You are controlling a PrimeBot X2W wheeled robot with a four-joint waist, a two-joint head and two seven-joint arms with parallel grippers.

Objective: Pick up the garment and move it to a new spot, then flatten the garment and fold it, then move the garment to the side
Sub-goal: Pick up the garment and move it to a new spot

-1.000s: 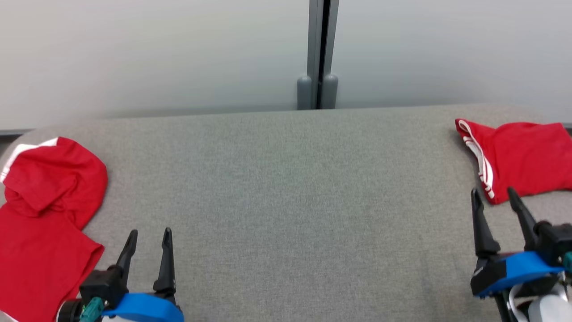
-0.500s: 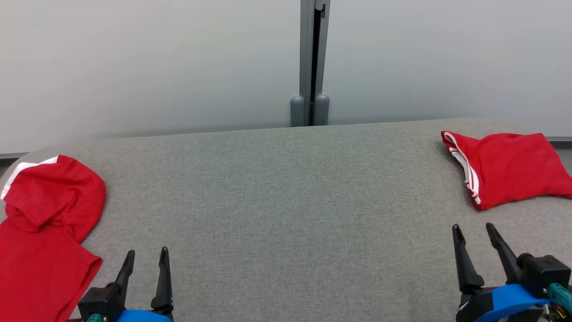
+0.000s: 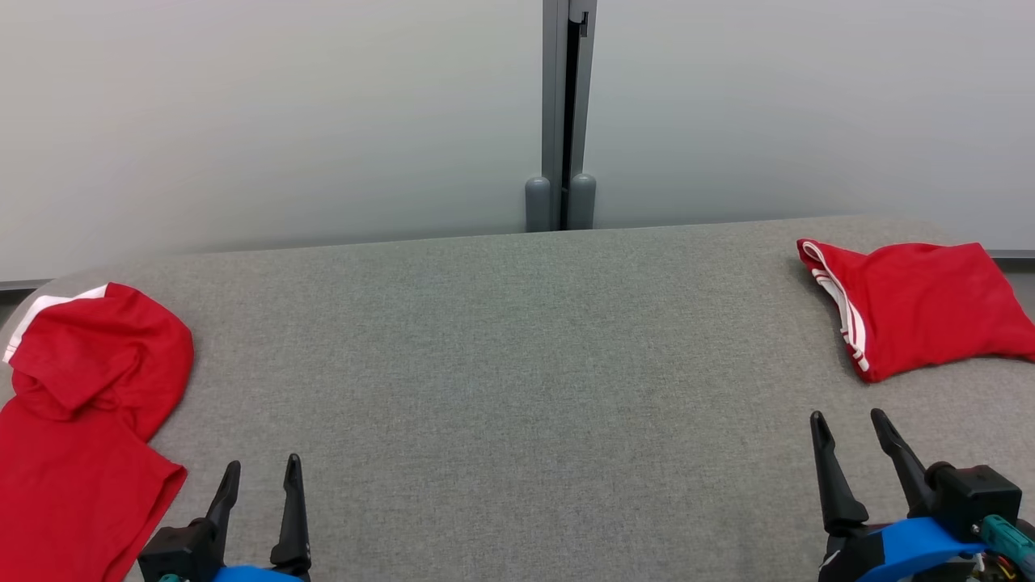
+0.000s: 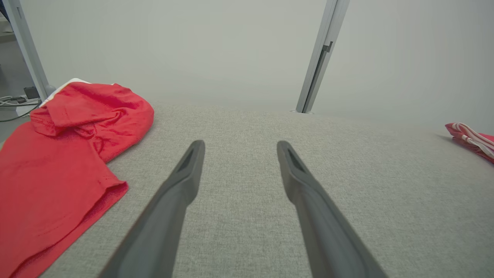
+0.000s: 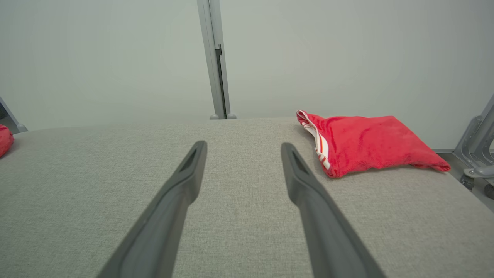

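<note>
On grey table [image 3: 517, 364], folded garment [image 3: 922, 307] right, crumpled garment [image 3: 81, 404] left, both jaws spread.

head high, wrists low, table [image 3: 517, 364] shared

Head camera shifted; right pincer [image 3: 847, 415] pulled back from folded red garment [image 3: 922, 307]; left pincer [image 3: 264, 462] retreated slightly.

Bright, even, diffuse light; soft faint shadows; sharp focus; wrist views stretch toward the edges.
</note>
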